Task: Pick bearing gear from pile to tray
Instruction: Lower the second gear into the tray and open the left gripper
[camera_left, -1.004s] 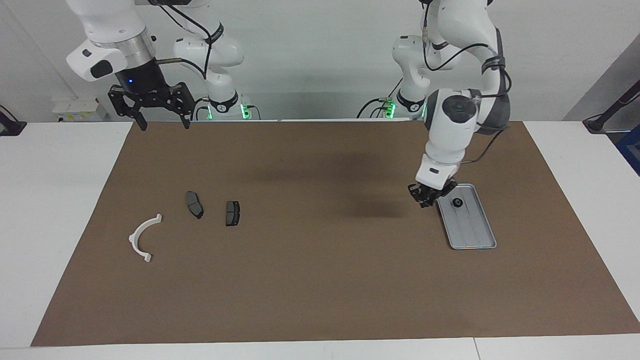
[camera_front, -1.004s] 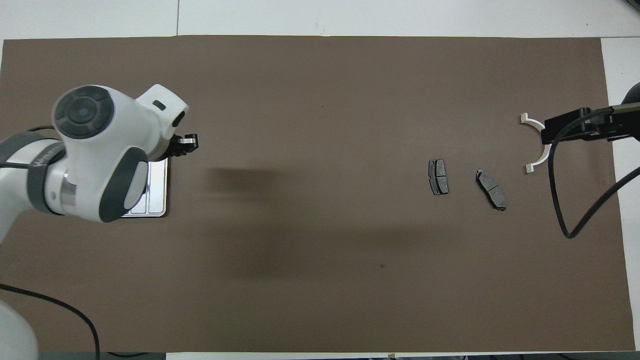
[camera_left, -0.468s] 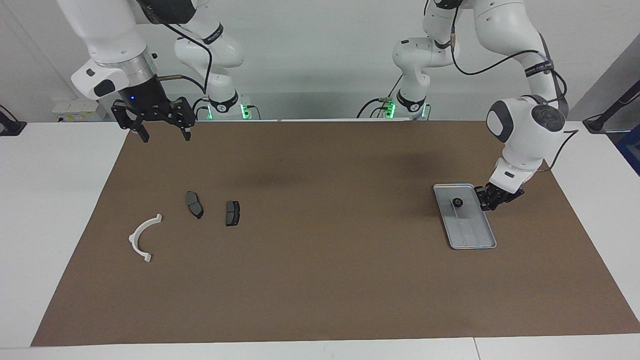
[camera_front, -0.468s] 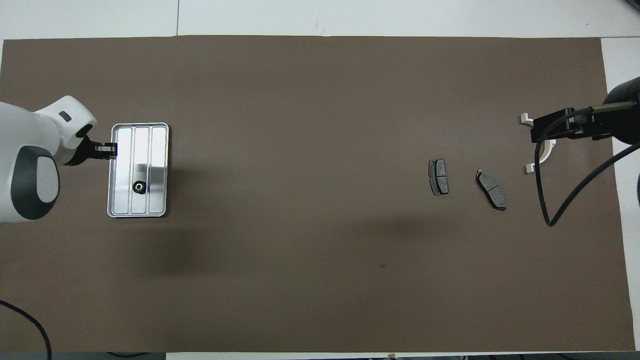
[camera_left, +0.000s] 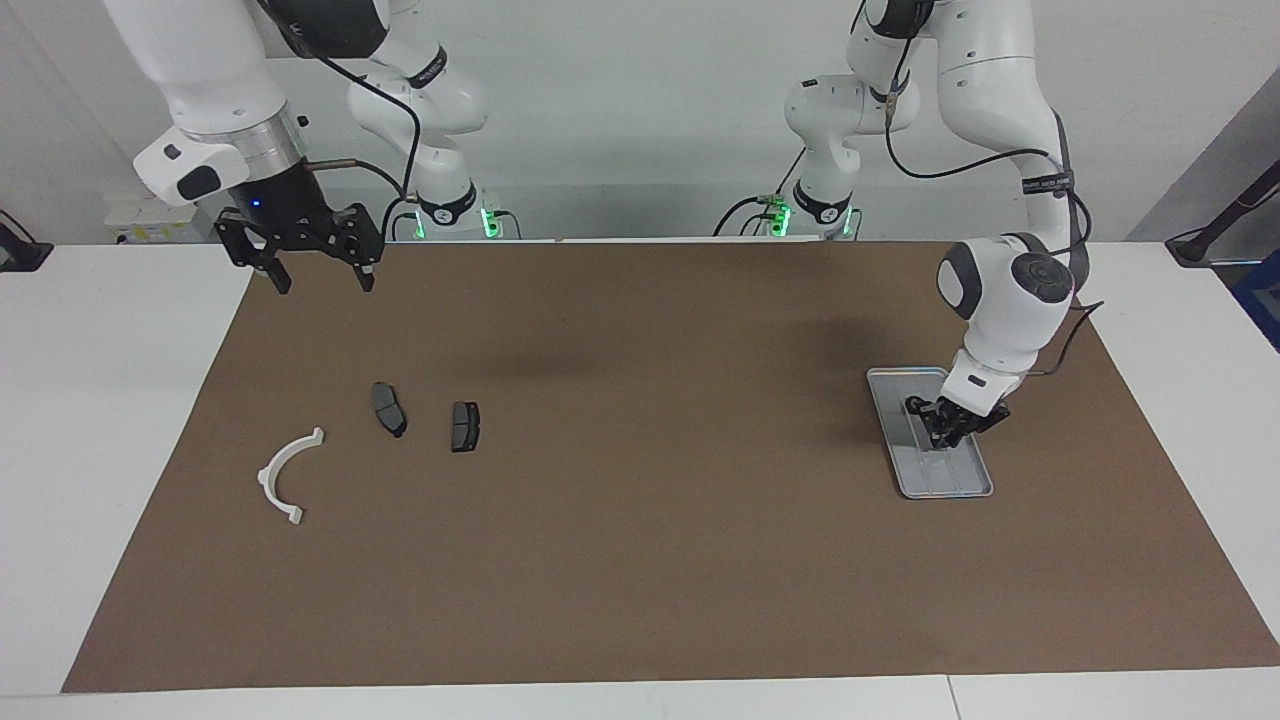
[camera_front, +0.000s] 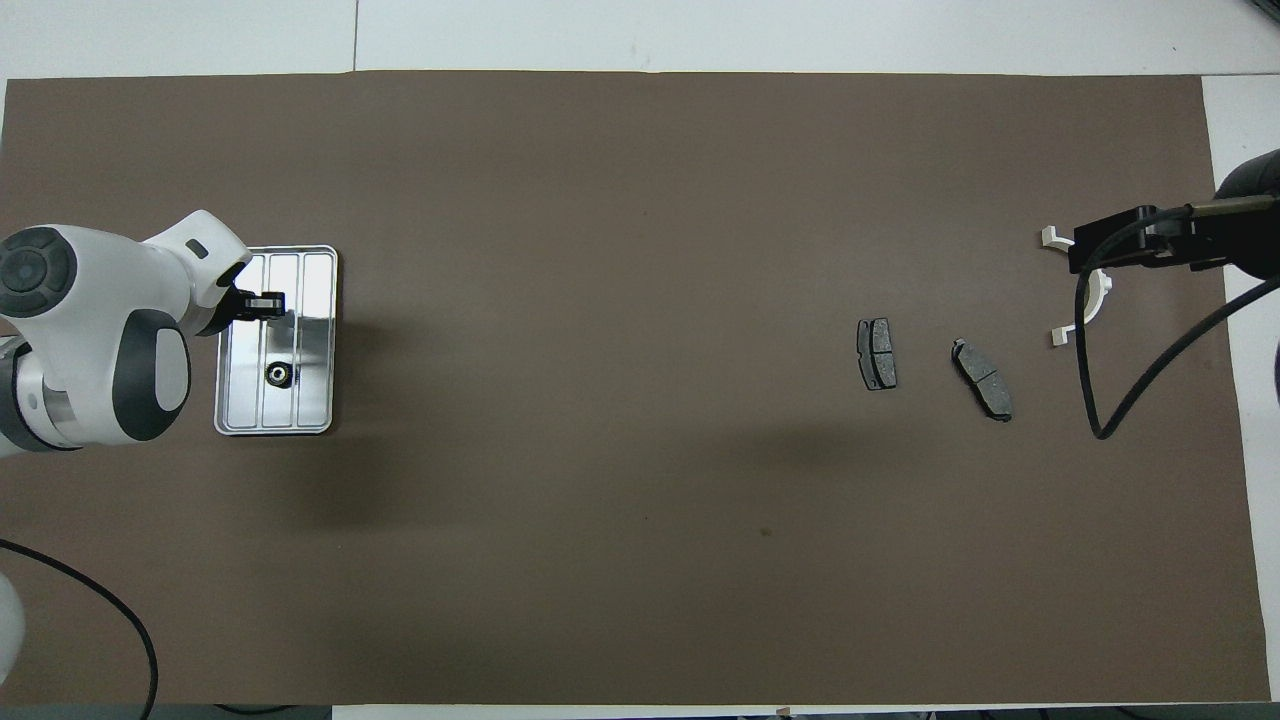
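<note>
Lying in tray (camera_front: 320, 340), gear (camera_front: 277, 374) beside left gripper (camera_front: 266, 301)

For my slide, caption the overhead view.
Left hand over the tray that holds a small black gear.

Left gripper (camera_left: 941, 432), jaws closed, hangs low over the tray (camera_left: 955, 482); right gripper (camera_left: 318, 275) waits, jaws spread, above the counter's edge.

White arms (camera_left: 1000, 70), black tools, cables
</note>
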